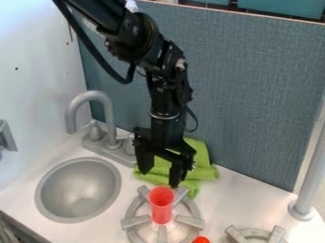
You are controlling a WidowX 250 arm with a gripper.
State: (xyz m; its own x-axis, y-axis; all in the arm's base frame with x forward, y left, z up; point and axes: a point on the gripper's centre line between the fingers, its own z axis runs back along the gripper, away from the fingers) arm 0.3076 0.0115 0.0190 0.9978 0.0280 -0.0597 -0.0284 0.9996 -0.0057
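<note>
The gripper (160,177) hangs, fingers spread, near the red cup (162,205); it stands on a burner (135,221)

Red-orange object (201,240) and right burner (277,234), bottoms cut off

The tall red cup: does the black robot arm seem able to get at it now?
Probably yes: its open gripper hangs near the cup, whose rim is uncovered; the green cloth seems to lie behind, not in the way.

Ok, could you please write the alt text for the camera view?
An open black gripper hangs near an upright red cup on a gray stove burner; green cloth lies behind, a sink and faucet at picture left.
</note>
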